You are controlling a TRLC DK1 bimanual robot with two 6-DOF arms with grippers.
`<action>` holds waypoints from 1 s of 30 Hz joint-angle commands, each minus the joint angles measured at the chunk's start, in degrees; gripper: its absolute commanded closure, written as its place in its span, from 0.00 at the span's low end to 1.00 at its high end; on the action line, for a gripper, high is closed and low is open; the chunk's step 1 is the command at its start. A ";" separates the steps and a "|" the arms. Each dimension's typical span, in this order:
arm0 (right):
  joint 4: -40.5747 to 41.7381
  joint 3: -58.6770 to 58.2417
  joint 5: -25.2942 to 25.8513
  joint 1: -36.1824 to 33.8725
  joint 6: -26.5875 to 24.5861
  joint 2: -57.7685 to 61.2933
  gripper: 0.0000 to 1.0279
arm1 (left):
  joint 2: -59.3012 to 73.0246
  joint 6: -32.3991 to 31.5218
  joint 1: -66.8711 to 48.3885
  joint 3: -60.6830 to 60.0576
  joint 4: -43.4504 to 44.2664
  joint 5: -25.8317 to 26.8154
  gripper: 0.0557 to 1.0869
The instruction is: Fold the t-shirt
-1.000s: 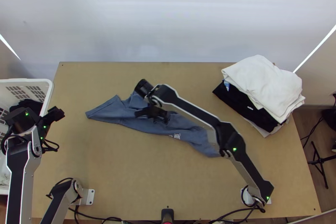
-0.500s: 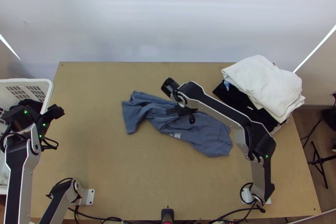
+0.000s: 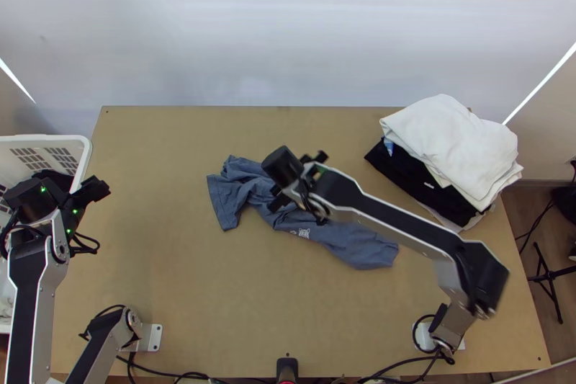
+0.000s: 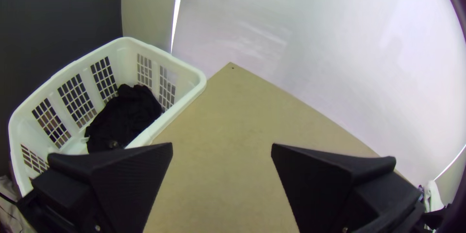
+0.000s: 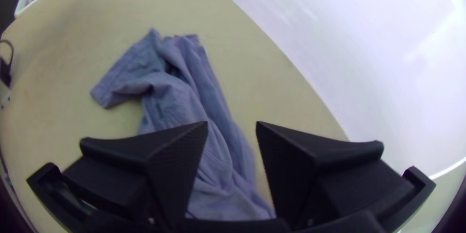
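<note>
T-shirt [image 3: 360, 243]: it lies bunched around the middle of the table [image 3: 180, 283], beneath your right gripper [image 3: 297, 179] in the top view. You have that claw wide; its two flat black fingers stand well apart in the right wrist view, and blue cloth and bare tabletop are visible through the gap. You cannot tell from these views how high the claw is above the cloth.

Around the claw, you find the shirt as a long, creased strip running diagonally. Its end toward the left side of the table spreads into a sleeve-like flap [image 3: 225, 207], angled toward the near edge; loose folds run along the middle. A small pale print [image 3: 303, 233] faces up by the strip's near edge. The other end lies flatter, toward the right arm's base.

Farther out on the right, you have a stack of garments: white cloth [image 3: 450, 143] on top, black cloth [image 3: 421, 186] beneath.

On the opposite side, your left gripper [image 3: 95, 190] is over the table's left edge, well apart from the shirt. Its fingers are also spread wide. Beside it is the white basket [image 3: 86, 150], with dark cloth [image 4: 124, 116] inside.
</note>
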 commanded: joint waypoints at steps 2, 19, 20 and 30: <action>29.26 -15.40 -10.32 3.09 -26.92 -8.58 0.94 | 0.05 -0.33 0.24 -0.09 0.00 0.00 0.04; 28.73 -18.57 -10.85 1.25 -29.03 -0.50 0.58 | 0.76 -0.42 0.50 -0.17 0.70 0.09 0.04; 28.73 -18.65 -10.93 1.25 -28.94 -0.15 0.58 | 0.76 -0.42 0.50 -0.17 0.61 0.09 0.04; 29.08 -18.57 -11.02 2.04 -29.03 2.49 0.58 | 1.11 -0.42 0.59 0.09 0.96 0.09 0.04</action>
